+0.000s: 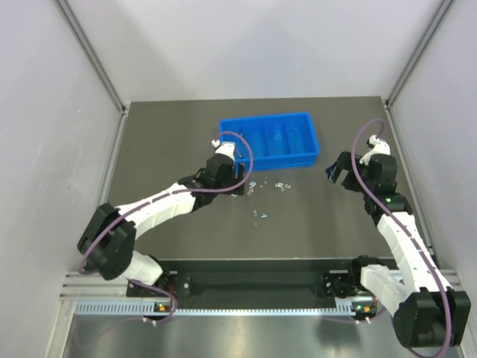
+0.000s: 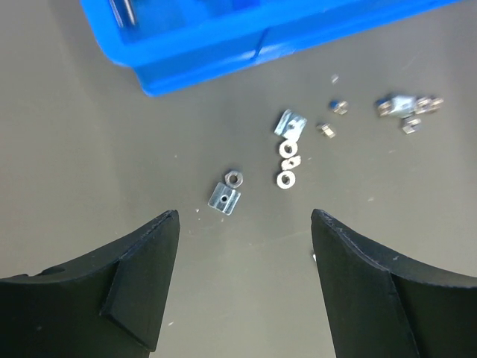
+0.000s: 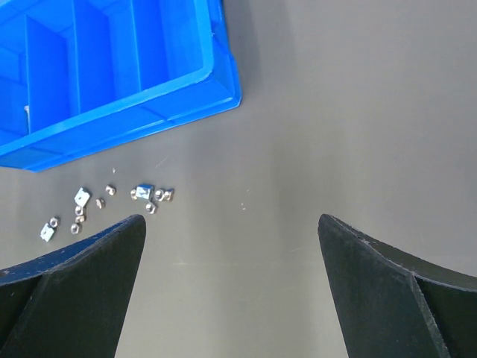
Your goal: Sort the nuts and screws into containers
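Currently: my left gripper [image 2: 243, 224], jaws wide, empty. Nearest nut [image 2: 234, 177] at twelve o'clock; I should centre over it alone, avoiding neighbouring square piece [image 2: 223, 198].

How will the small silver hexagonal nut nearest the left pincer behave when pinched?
Lying flat on the smooth dark grey table, the small silver hexagonal nut may skid rather than lift between the wide left pincer. Rigid metal, it should not deform. The square silver plate beside it would probably get nudged too.
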### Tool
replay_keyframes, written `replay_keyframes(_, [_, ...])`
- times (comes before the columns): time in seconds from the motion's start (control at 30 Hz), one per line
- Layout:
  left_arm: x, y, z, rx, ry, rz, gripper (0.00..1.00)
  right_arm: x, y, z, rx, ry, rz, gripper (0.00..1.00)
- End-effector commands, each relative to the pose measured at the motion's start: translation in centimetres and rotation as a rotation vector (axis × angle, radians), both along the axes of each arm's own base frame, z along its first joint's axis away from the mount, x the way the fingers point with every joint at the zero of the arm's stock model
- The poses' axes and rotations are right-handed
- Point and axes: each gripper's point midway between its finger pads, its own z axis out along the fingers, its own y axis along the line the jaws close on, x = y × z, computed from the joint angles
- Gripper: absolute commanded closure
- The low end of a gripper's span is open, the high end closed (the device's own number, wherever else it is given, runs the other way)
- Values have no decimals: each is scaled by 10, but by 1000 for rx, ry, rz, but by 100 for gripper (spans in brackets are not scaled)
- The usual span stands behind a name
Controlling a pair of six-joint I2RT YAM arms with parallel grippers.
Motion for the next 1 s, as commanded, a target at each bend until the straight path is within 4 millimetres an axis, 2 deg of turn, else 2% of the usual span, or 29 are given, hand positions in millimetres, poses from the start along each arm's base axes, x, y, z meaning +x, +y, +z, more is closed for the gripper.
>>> replay_keyframes(0.0, [7,-4,-10,1,17,23,24,2,3,5,4,-29,11,0])
replay_keyframes(0.47, [17,-2,-40,54,57,75,26,4,3,7,11,-44,6,0])
replay_keyframes(0.83, [25,-2,-49,64,62,115,26,4,4,13,15,-61,4,0])
replay_keyframes(0.97, [25,-4,-62,75,85,102,27,3,-1,12,0,-59,-16,0])
